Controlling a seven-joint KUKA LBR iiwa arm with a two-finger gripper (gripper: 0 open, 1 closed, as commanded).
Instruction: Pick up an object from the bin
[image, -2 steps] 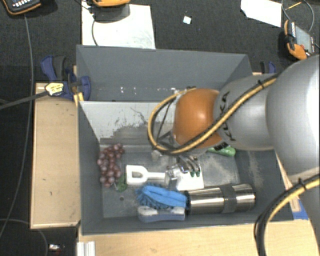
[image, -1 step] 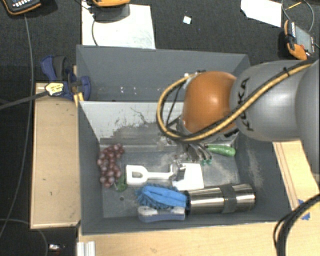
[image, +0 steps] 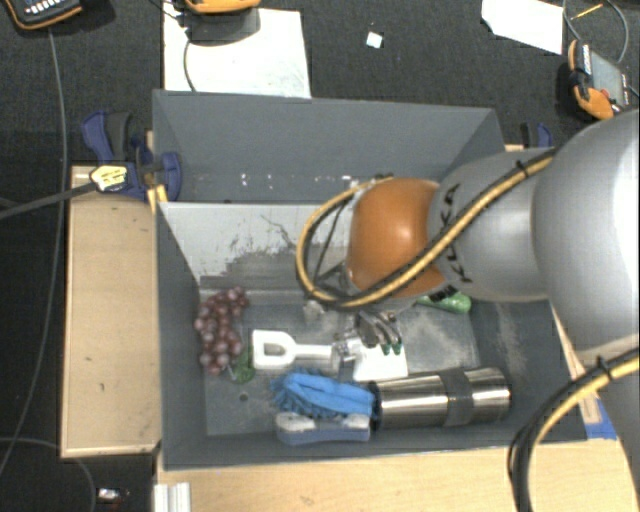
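My gripper (image: 368, 332) hangs low over the middle of the bin floor, under the arm's orange cover. Its lower end is right at the right end of a white plastic handle with a loop (image: 288, 351), which lies flat and points left. A small white flat piece (image: 383, 366) lies just below and to the right of the gripper. In front of it are a blue bristly brush on a white base (image: 322, 395) and a steel cylinder with a dark band (image: 442, 397), lying on its side.
A bunch of dark purple grapes (image: 220, 328) lies by the left wall, with a small green bit (image: 243, 373) below it. A green object (image: 451, 301) peeks out from behind the arm on the right. The arm covers the bin's right side.
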